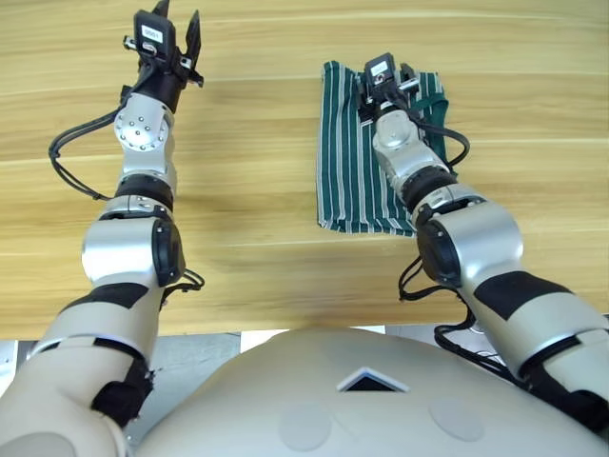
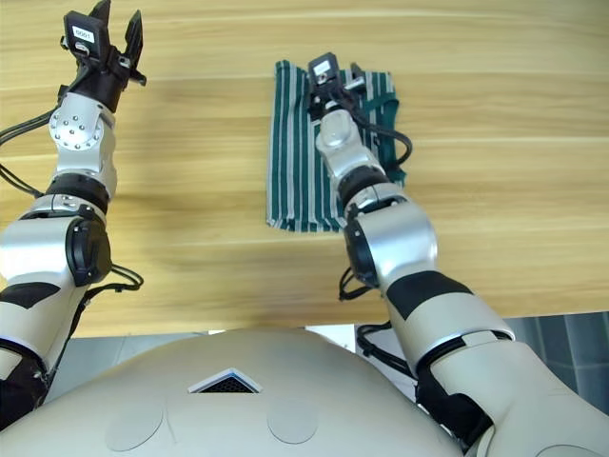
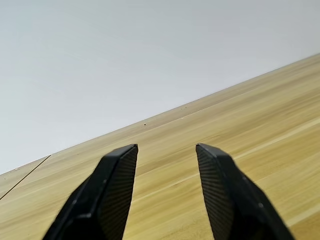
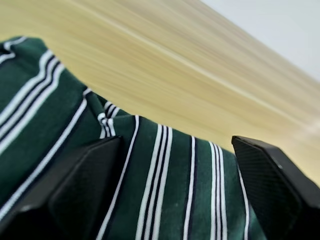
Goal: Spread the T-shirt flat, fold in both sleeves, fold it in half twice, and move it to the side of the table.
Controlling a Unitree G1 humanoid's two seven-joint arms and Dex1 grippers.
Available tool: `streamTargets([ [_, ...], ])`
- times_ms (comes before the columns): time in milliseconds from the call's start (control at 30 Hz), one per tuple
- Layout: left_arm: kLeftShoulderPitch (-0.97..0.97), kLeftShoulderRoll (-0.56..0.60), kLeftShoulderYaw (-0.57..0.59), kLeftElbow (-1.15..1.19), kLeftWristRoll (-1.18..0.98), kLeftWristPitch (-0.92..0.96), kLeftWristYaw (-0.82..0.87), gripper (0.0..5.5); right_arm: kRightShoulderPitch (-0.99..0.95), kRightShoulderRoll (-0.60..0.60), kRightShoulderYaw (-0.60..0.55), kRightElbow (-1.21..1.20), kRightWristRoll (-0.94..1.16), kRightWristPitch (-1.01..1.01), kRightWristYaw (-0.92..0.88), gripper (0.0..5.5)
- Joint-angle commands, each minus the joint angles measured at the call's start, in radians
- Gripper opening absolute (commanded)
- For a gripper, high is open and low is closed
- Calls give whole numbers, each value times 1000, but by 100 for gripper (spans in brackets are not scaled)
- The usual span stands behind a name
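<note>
The wooden desk point(image 1: 266, 143) takes up most of both head views. The shirt point(image 1: 347, 162), green with thin white stripes, lies on it right of centre. It's folded into a narrow rectangle running near to far, and the right forearm is over its right half. From the head you get most of that outline. The right wrist view just gets striped cloth up close, a bit bunched, with bare wood past it. That view also shows the right claw point(image 4: 175, 170) spread wide over the shirt's far end, nothing pinched; can't tell if it touches. The left claw point(image 1: 177, 33) is well off to the far left over bare wood, also open. Its wrist view adds a pale wall point(image 3: 125, 50) beyond the desk's far edge.
</note>
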Motion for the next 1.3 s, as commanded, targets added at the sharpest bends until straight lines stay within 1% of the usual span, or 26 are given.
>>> streamTargets([
  [33,12,4,-9,-8,13,-16,11,216,16,23,-50,11,26,-6,-3,405],
  [100,19,4,-13,-14,15,-34,6,216,-5,35,-91,-5,58,-57,48,405],
  [167,31,-1,-23,-28,19,-69,-17,216,-27,48,-123,-26,98,-131,151,405],
  [233,54,-5,-45,-53,28,-130,-59,216,-34,43,-125,-54,115,-220,257,405],
  [333,97,-3,-74,-132,2,-237,-166,216,6,-10,-121,-182,151,-420,451,405],
  [433,155,21,-140,-236,26,-315,-250,216,137,-115,-50,-440,138,-549,640,405],
  [500,221,47,-204,-343,18,-334,-344,216,290,-233,18,-694,143,-557,801,405],
  [533,269,80,-256,-410,30,-315,-414,216,394,-336,48,-838,127,-563,883,405],
  [567,313,118,-305,-470,51,-305,-474,231,485,-434,63,-954,108,-562,951,409],
  [633,403,199,-389,-638,47,-248,-593,255,663,-651,24,-1121,34,-586,1039,409],
  [700,461,260,-442,-783,57,-194,-665,286,824,-814,-61,-1266,13,-579,1103,409],
  [767,506,303,-474,-908,81,-139,-704,317,968,-921,-135,-1398,46,-555,1154,438],
  [833,533,323,-495,-1002,111,-83,-716,352,1088,-985,-169,-1483,51,-545,1185,477],
  [867,537,322,-501,-1028,134,-61,-706,365,1131,-1002,-176,-1513,45,-539,1190,492],
  [967,534,295,-529,-1045,250,-40,-650,408,1203,-1006,-146,-1538,-18,-524,1180,496],
  [1167,480,253,-578,-956,459,-54,-491,413,1163,-958,-42,-1447,-193,-483,1112,496],
  [1300,457,247,-618,-915,521,-73,-429,413,1139,-961,-1,-1395,-254,-468,1060,496],
])
